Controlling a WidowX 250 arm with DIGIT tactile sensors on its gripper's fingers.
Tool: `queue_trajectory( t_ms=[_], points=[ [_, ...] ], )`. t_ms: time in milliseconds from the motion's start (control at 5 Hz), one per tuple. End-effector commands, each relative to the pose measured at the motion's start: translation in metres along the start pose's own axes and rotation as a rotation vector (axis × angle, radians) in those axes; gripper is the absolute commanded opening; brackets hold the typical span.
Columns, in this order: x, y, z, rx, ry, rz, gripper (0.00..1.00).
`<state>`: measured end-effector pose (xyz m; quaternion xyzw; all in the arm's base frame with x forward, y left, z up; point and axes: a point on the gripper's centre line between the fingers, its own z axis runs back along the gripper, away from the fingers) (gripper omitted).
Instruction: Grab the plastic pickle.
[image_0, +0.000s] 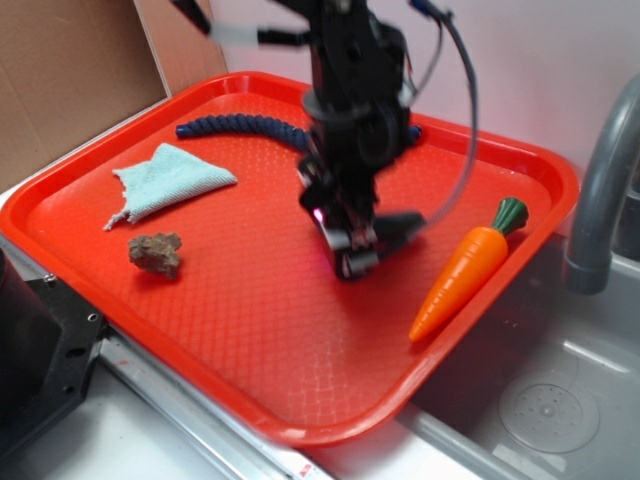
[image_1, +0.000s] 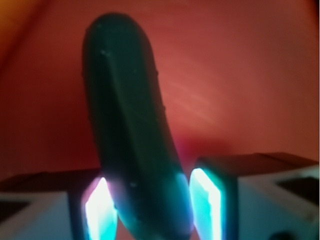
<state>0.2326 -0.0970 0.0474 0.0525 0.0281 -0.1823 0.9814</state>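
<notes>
Red tray (image_0: 250, 330) holds carrot (image_0: 468, 268), rope (image_0: 240, 127), cloth (image_0: 170, 178); tool (image_1: 152, 202) straddles pickle (image_1: 130, 125), grip uncertain.

The plastic pickle (image_1: 131, 135) is dark green, slightly bumpy and glossy, slightly curved with a rounded far end. It lies lengthwise between the two pads of my tool (image_1: 152, 205), its near end between them, over the red tray (image_1: 250, 75).

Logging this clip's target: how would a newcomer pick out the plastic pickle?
Start at the red tray and find the black gripper at its middle. The plastic pickle lies between its fingers: dark green, slightly bumpy and glossy, unlike the orange carrot or blue rope.
</notes>
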Motion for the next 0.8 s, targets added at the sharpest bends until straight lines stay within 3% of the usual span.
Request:
queue_trajectory(
  t_ms=[0,200,400,600],
  points=[
    [-0.043,0.051,0.098,-0.229,-0.103,0.318,0.0],
    [-0.074,0.067,0.119,-0.213,-0.142,0.488,0.0],
    [-0.089,0.072,0.12,-0.199,-0.146,0.529,0.0],
    [-0.085,0.07,0.118,-0.178,-0.151,0.47,0.0]
  ],
)
